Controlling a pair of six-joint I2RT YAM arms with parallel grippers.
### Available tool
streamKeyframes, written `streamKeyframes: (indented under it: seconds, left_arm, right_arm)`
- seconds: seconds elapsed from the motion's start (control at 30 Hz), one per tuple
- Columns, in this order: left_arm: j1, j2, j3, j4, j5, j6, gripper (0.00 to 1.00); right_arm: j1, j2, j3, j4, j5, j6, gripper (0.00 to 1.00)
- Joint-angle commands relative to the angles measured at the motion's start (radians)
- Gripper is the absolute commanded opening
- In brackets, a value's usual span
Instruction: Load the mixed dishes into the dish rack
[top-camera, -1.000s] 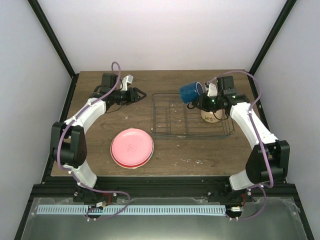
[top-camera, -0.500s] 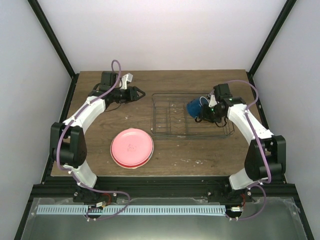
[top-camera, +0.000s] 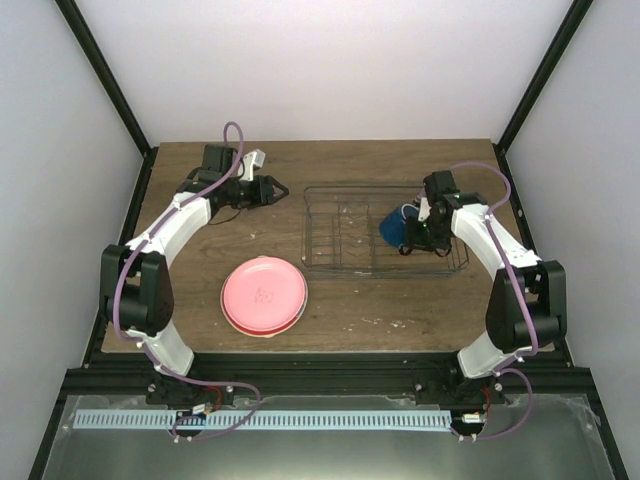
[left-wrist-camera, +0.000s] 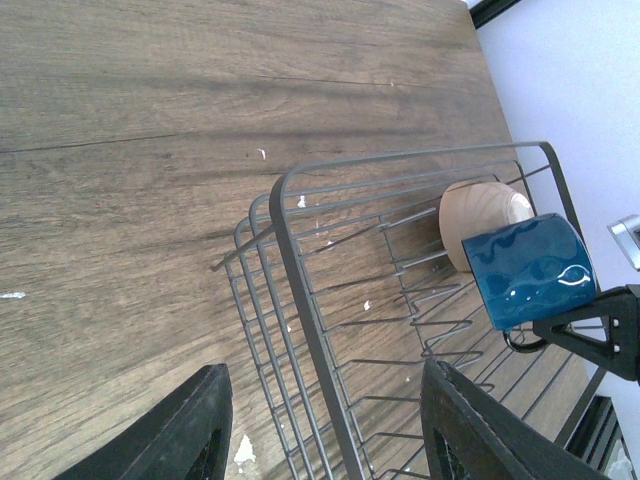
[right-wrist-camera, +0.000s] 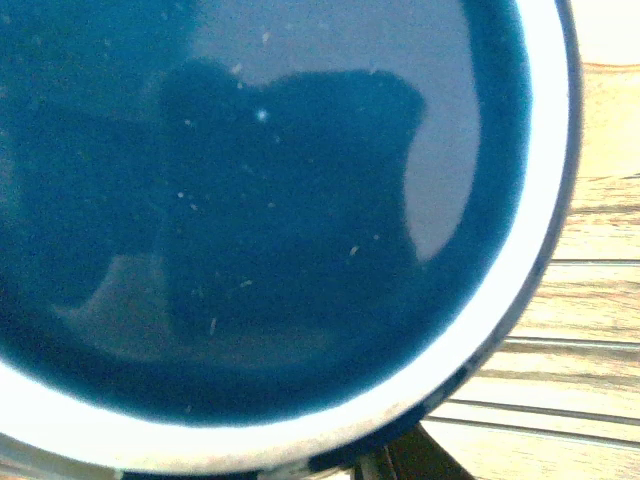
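The dark wire dish rack (top-camera: 320, 262) stands right of centre on the table; its near corner shows in the left wrist view (left-wrist-camera: 300, 270). My right gripper (top-camera: 412, 236) is shut on the dark blue mug (top-camera: 391, 230) and holds it tilted, low inside the rack's right half. The mug fills the right wrist view (right-wrist-camera: 250, 200) and also shows in the left wrist view (left-wrist-camera: 528, 268). The cream bowl (left-wrist-camera: 482, 212) lies behind the mug. My left gripper (top-camera: 276, 188) is open and empty, left of the rack (left-wrist-camera: 325, 378). The pink plate (top-camera: 264, 293) tops a stack whose lower plates are mostly hidden.
The wooden table (top-camera: 370, 305) ends at black frame posts (top-camera: 520, 110) and white walls at the back and sides. Rack wires (right-wrist-camera: 570, 340) run under the mug. White specks lie on the wood near the rack (left-wrist-camera: 262, 153).
My right gripper has carried the mug from above the rack's far side down and forward into the rack. The left arm has barely moved.
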Motion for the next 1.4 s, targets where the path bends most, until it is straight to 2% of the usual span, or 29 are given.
streamKeyframes:
  seconds: [0.0, 0.13, 0.33, 0.6, 0.77, 0.97, 1.2, 1.37]
  left_arm:
    - [0.003, 0.007, 0.029, -0.008, 0.006, 0.021, 0.53]
    - [0.003, 0.021, 0.044, -0.007, 0.015, 0.019, 0.53]
    - [0.004, 0.048, 0.077, -0.01, 0.031, 0.019, 0.53]
    - [0.004, 0.079, 0.151, -0.056, 0.038, 0.05, 0.53]
    - [0.005, 0.09, 0.158, -0.068, 0.047, 0.056, 0.53]
    - [0.003, 0.082, 0.139, -0.06, 0.052, 0.053, 0.53]
    - [0.004, 0.075, 0.129, -0.066, 0.04, 0.064, 0.53]
    - [0.004, 0.07, 0.12, -0.062, 0.043, 0.064, 0.53]
  right_arm:
    - [-0.002, 0.0, 0.082, -0.04, 0.041, -0.106, 0.01]
    - [-0.002, -0.013, 0.056, -0.026, 0.085, -0.206, 0.01]
    - [-0.004, -0.089, -0.025, 0.089, 0.186, -0.367, 0.01]
    - [-0.004, -0.181, -0.131, 0.189, 0.096, -0.519, 0.01]
    - [-0.004, -0.216, -0.176, 0.19, 0.063, -0.547, 0.01]
    - [-0.004, -0.245, -0.216, 0.186, 0.126, -0.563, 0.01]
    - [-0.004, -0.201, -0.216, 0.181, 0.165, -0.56, 0.01]
    - [0.001, -0.169, -0.211, 0.181, 0.192, -0.553, 0.08]
